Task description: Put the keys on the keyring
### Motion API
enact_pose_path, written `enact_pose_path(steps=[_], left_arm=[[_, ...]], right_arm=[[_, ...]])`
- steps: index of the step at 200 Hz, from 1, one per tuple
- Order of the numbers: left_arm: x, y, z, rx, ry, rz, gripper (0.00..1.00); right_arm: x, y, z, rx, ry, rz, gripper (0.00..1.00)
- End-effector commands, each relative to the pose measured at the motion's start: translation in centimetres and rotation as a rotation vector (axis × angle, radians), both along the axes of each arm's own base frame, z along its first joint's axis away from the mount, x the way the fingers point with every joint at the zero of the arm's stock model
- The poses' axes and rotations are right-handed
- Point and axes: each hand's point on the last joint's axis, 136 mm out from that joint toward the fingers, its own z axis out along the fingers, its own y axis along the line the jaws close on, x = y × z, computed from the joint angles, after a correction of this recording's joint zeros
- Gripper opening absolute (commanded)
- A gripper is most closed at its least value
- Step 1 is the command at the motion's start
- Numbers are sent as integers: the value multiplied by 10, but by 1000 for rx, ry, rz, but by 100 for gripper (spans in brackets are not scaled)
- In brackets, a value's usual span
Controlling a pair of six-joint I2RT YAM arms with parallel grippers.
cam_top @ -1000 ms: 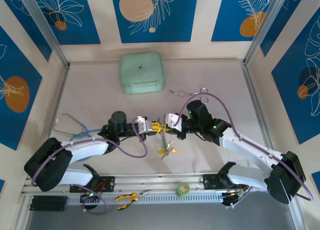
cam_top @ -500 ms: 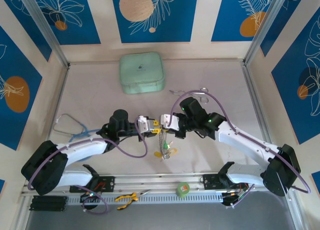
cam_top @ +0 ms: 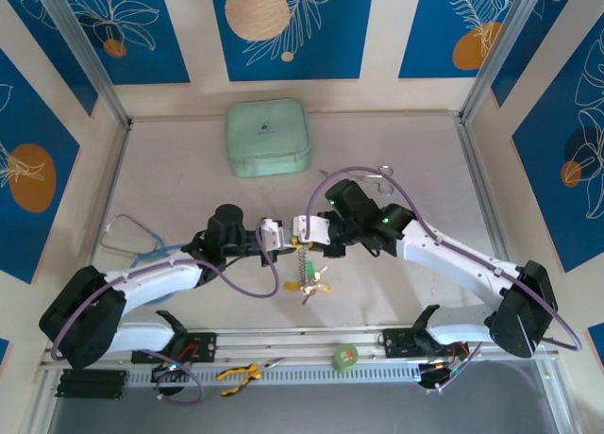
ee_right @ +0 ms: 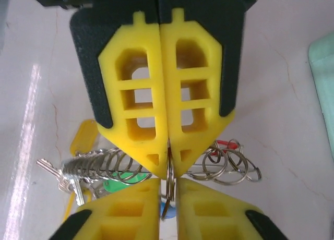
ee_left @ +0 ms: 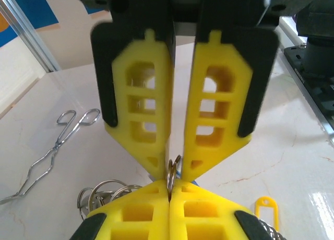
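The left hand [ee_left: 170, 187] is clenched tip to tip on the thin wire of the keyring [ee_left: 172, 167], with no gap between its yellow pads. The keyring sits at mid-worktop [cam_top: 189, 170], held well above the surface where the two hands meet nose to nose. From both wrist views it shows edge-on as a pair of fine upright wires. I judge that it stands on edge, its flat faces turned toward the near and far sides of the worktop and its plane running along the line between the hands.

Beneath it a coil of rings [ee_right: 104, 167] stretches away toward the near edge, so the bunch's long axis runs far to near. The keys [cam_top: 310, 285] fan out at the near end, among a yellow tag [ee_right: 83, 138] and a green tag [ee_right: 117, 187]. More loose-looking rings and a red tag [ee_right: 229, 143] lie on the far side.

The right hand [ee_right: 168, 181] has its pads slightly parted, with the wire passing through the gap. Whether they bear on it I cannot tell.

By my reading the task is mid-threading. Most keys appear gathered in one bunch under the ring, but which are actually strung on it is not clear.
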Motion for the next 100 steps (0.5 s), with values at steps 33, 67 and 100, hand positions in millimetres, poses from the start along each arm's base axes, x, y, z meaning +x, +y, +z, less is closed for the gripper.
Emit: enact_pose_path(steps=[33, 67, 100], left_arm=[[-12, -2, 18, -124, -17, -43, 0], [-15, -4, 22, -177, 13, -61, 0], [-16, -6, 22, -201, 28, -77, 0]], right_arm=[[-17, -2, 23, 343, 82, 41, 31], [-15, -3, 9, 357, 99, 19, 32], [-12, -2, 7, 367, 94, 11, 32]])
